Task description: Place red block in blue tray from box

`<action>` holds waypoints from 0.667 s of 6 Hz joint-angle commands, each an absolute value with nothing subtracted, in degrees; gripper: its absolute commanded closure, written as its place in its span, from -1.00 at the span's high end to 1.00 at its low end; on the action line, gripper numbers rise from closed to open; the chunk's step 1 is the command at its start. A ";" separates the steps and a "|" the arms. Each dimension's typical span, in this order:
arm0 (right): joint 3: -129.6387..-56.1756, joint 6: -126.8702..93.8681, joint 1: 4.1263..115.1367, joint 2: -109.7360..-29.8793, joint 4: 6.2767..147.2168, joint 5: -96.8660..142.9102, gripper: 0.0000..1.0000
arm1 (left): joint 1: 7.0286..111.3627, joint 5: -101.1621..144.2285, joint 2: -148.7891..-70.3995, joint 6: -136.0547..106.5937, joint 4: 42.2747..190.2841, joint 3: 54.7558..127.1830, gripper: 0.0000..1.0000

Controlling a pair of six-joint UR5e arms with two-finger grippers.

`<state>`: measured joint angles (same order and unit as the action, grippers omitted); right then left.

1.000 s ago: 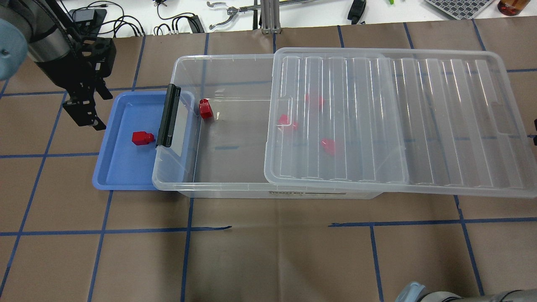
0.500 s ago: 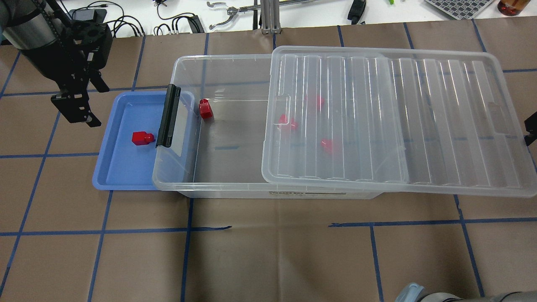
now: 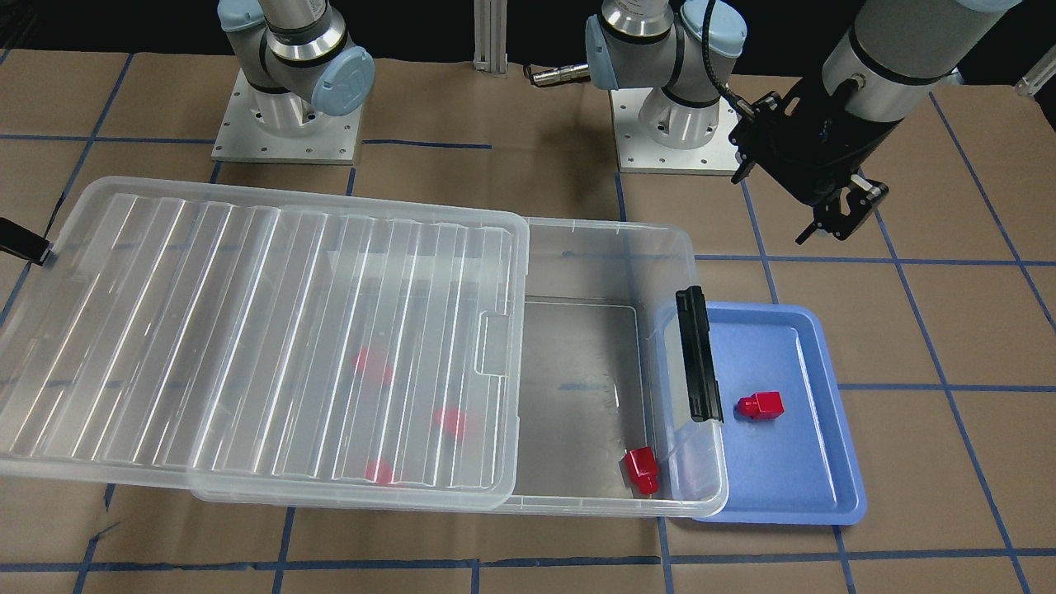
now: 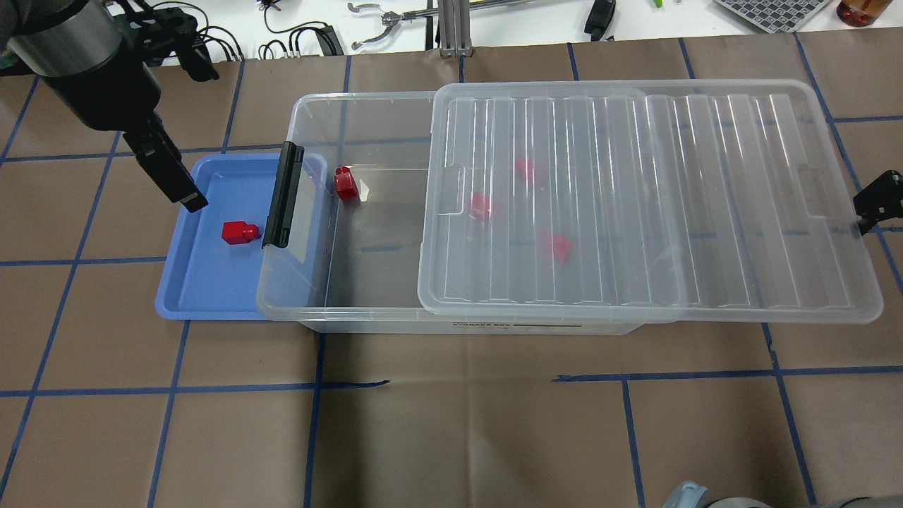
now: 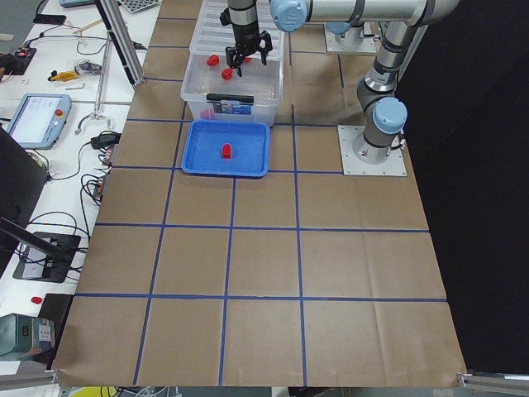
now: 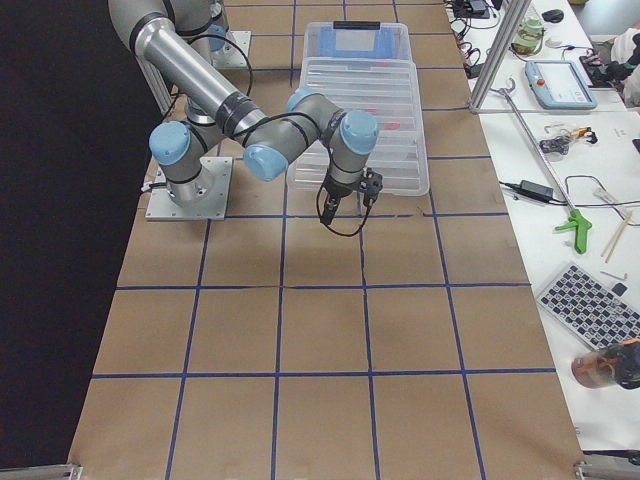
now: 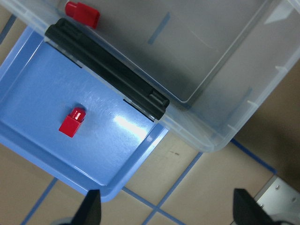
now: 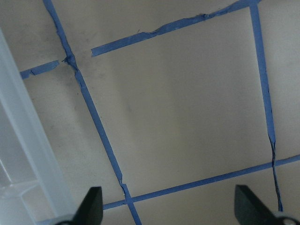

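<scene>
One red block (image 4: 240, 232) lies in the blue tray (image 4: 204, 296), also seen in the front view (image 3: 762, 405) and the left wrist view (image 7: 72, 122). Another red block (image 4: 346, 183) stands in the uncovered end of the clear box (image 4: 367, 314), by the black latch (image 4: 282, 195). Three more show dimly under the ribbed lid (image 4: 670, 212). My left gripper (image 4: 190, 141) hangs open and empty, high over the tray's back edge (image 7: 168, 208). My right gripper (image 4: 875, 201) is open at the lid's right end (image 8: 168, 206).
The lid lies skewed over the box's right part and overhangs its right end. The tray's right edge sits under the box's latch end. Brown paper with blue tape lines (image 4: 451, 423) covers the table. Tools and cables (image 4: 395, 21) lie along the far edge.
The lid has slid left, covering more of the box. My right gripper has come further into view at the lid's right end. My left gripper has risen and turned above the tray's back edge.
</scene>
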<state>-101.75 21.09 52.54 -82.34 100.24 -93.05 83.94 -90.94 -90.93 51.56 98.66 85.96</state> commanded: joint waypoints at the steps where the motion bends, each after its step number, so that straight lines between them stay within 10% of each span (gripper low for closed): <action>1: -101.78 21.09 53.61 -82.35 100.20 -92.99 1.00 | 85.08 -90.79 -90.00 28.93 98.44 85.70 0.96; 4: -101.78 21.09 56.33 -82.44 100.20 -92.99 1.00 | 88.58 -91.23 -88.86 9.55 97.91 86.04 0.96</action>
